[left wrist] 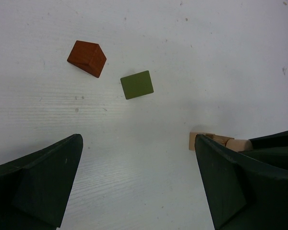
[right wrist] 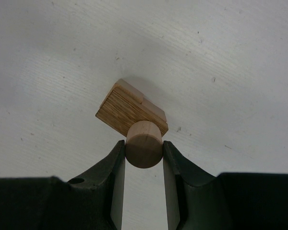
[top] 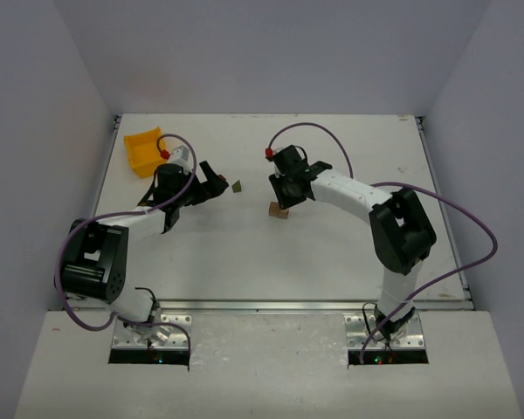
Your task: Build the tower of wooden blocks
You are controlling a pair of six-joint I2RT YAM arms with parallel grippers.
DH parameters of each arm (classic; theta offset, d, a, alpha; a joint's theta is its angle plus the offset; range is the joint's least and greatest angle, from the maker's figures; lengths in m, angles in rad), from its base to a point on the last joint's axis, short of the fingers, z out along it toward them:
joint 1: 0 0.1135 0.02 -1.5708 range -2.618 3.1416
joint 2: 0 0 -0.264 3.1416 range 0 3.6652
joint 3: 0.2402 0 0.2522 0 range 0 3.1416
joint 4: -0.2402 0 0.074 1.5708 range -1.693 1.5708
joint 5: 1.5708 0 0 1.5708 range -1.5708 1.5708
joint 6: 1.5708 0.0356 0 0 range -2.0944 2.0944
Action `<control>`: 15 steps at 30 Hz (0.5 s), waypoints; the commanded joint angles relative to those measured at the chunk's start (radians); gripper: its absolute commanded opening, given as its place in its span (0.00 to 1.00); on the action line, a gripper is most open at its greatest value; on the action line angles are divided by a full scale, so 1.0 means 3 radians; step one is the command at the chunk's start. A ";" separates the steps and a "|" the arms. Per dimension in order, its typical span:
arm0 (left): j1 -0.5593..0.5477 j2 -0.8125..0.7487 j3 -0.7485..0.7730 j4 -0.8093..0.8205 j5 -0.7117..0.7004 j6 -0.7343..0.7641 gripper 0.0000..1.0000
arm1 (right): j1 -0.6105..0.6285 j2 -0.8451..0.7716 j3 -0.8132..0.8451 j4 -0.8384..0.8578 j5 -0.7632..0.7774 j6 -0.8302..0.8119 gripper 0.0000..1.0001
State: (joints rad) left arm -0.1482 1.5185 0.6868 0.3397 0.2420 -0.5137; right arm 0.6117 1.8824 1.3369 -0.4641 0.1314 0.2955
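Bolted at the near edge, the two arm bases lie closest to the overhead camera. Beyond them spreads the white table (top: 332, 262). The left arm (top: 113, 253) bends toward the far left, and the right arm (top: 402, 231) folds in toward the middle.

A yellow plastic bin (top: 142, 150) sits at the far-left corner, just beyond the left arm's wrist.

The left gripper (left wrist: 138, 143) is spread wide with nothing between its dark fingers (left wrist: 38, 182). It hangs above bare tabletop.

The right gripper (right wrist: 144, 146) is clenched on a tan wooden cylinder (right wrist: 144, 151), which is pinched at its round sides with its flat end facing the wrist camera.

The wood block tower (top: 279, 209) stands near the table's centre, directly under the right gripper. It is only a low cluster of tan wooden blocks (right wrist: 127, 110) showing layered grain. The cylinder sits over the cluster's far edge. Whether it rests on the blocks cannot be told.

Ahead of the left gripper lie a dark red wedge-shaped wooden block (left wrist: 87, 58) and an olive-green flat wooden block (left wrist: 137, 85). They are close together but apart, and both are well clear of the tower.
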 commanded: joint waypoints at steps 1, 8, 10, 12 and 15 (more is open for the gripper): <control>0.0022 -0.0112 0.0068 0.0145 0.0056 -0.0001 1.00 | 0.0025 -0.0103 0.0042 0.0132 0.0080 0.0049 0.21; 0.0019 -0.0107 0.0073 0.0155 0.0070 -0.0001 1.00 | 0.0022 -0.0077 0.0055 0.0105 0.0104 0.0055 0.24; 0.0020 -0.0107 0.0073 0.0159 0.0073 -0.0001 1.00 | 0.0024 -0.0075 0.0049 0.0107 0.0108 0.0058 0.25; 0.0019 -0.0106 0.0073 0.0161 0.0073 -0.0001 1.00 | 0.0027 -0.0072 0.0049 0.0101 0.0118 0.0063 0.27; 0.0024 -0.0097 0.0074 0.0161 0.0084 -0.0001 1.00 | 0.0027 -0.0069 0.0050 0.0095 0.0091 0.0063 0.33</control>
State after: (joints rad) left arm -0.1482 1.5185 0.6868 0.3397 0.2551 -0.5134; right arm 0.6117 1.8824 1.3369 -0.4564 0.1388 0.2993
